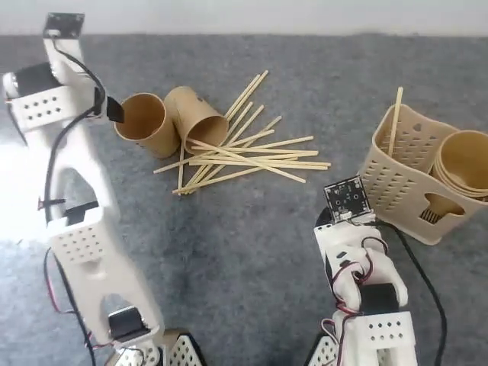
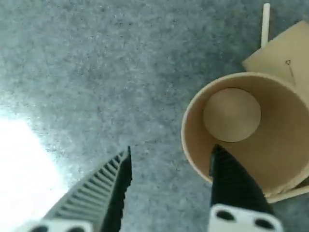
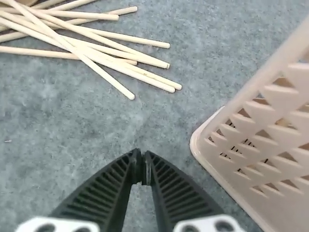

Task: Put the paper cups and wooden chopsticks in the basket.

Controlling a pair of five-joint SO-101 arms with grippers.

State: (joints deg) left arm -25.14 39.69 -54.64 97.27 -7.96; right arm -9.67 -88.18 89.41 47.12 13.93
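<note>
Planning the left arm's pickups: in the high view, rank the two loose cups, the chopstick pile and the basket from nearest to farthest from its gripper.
From the left gripper:
1. first cup, right at the gripper
2. second cup, beside the first
3. chopstick pile, mid-table
4. basket, far side of the table

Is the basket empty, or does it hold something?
Not empty: the basket holds stacked cups and one chopstick standing on end beside them.

Matt brown paper cups, smooth pale wooden chopsticks, glossy beige plastic basket, fuzzy grey cloth surface.
</note>
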